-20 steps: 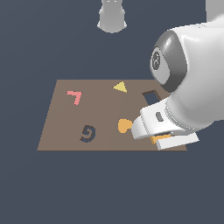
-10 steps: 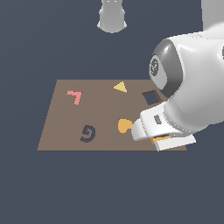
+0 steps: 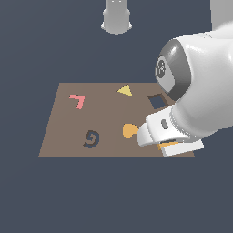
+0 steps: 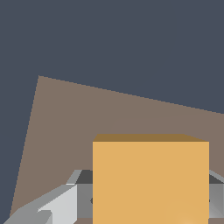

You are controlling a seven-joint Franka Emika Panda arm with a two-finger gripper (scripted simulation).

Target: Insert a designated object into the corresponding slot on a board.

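Note:
The orange square block (image 4: 151, 179) fills the lower middle of the wrist view, with a grey finger (image 4: 65, 203) tight against each of two opposite sides. My gripper (image 4: 151, 199) is shut on it. In the exterior view only a sliver of the block (image 3: 168, 145) shows under the white hand, over the near right corner of the brown board (image 3: 63, 132). The dark square slot (image 3: 157, 101) lies on the board farther back, apart from the block. I cannot tell whether the block rests on the board or hangs just above it.
On the board lie an orange heart (image 3: 129, 131) just to the exterior view's left of the hand, a yellow triangle (image 3: 125, 91), a pink angle piece (image 3: 77, 101) and a dark spiral mark (image 3: 92, 139). The arm's bulky white links (image 3: 200, 91) hide the board's right edge.
The arm's upper links have shifted slightly and loom larger. The hand and the orange block stay at about the same spot over the board's near right corner.

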